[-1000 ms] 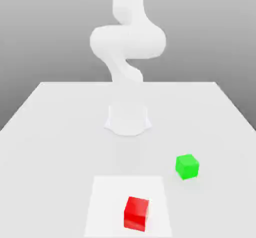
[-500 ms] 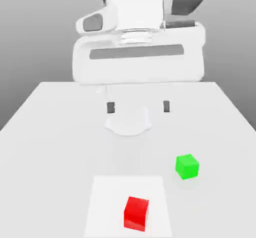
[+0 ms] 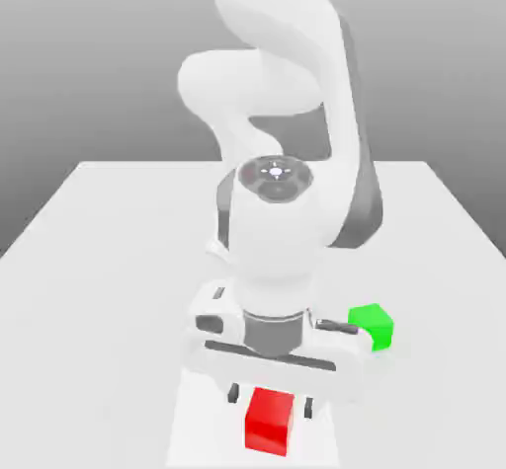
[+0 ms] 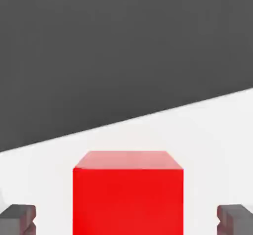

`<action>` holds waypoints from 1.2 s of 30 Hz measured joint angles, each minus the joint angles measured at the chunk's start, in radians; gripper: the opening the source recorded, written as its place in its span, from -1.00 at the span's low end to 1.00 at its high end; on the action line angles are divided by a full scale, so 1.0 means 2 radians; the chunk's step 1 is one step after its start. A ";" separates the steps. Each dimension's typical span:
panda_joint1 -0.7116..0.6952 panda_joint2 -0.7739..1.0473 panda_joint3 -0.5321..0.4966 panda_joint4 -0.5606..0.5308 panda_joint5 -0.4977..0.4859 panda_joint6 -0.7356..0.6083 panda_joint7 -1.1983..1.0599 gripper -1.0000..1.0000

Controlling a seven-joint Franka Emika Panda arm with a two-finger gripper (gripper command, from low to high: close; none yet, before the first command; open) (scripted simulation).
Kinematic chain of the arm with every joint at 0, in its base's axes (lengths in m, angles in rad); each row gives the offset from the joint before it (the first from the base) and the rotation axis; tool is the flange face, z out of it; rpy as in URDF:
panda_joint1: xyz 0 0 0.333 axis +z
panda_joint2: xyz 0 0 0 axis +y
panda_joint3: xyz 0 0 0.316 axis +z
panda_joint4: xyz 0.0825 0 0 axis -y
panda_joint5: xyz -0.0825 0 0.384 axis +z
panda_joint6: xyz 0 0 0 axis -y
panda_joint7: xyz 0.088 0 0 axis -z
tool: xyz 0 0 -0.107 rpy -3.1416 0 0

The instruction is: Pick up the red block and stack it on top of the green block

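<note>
Exterior view first: the white arm (image 3: 282, 112) is folded down over the pale surface (image 3: 99, 260), its hand pointing down at the near edge. The gripper (image 3: 269, 399) sits right over the red block (image 3: 269, 421), and you can see the two dark fingertips (image 3: 232, 393) straddling the cube's top edge, one each side. The jaws are apart, with slivers of daylight between pad and cube, so nothing is gripped. The red block rests on a brighter white square patch (image 3: 198, 428) marked on the surface. Off toward the exterior view's right and a little farther back sits the green block (image 3: 375, 325), on the surface, well apart from the red one. The hand's wide white body partly covers the green cube's near left corner from this angle. Nothing lies between the two cubes on the surface itself.

Now the hand view: the red block (image 4: 128, 193) is at the bottom middle, cut off by the lower edge, big and square, top face showing. A dark grey fingertip (image 4: 18, 219) stands off each flank, with clear gaps of white surface (image 4: 207, 140) either side of the cube. Not touching it. Behind, just a dark backdrop.
</note>
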 joint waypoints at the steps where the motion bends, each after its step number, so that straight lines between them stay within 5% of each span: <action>1: 0.000 0.000 0.000 0.000 0.000 0.000 0.000 -1.00; 6: -0.001 0.003 0.001 0.000 -0.001 0.002 0.001 -1.00; 11: -0.002 -0.075 0.004 -0.012 0.003 -0.063 -0.003 -1.00; 20: 0.100 -0.210 0.071 -0.122 0.074 -0.086 -0.202 -1.00; 27: 0.177 -0.303 0.101 -0.212 0.077 -0.090 -0.327 -1.00; 35: 0.161 -0.186 0.111 -0.218 0.014 0.031 -0.298 -1.00; 36: 0.162 -0.175 0.107 -0.218 0.005 0.042 -0.291 1.00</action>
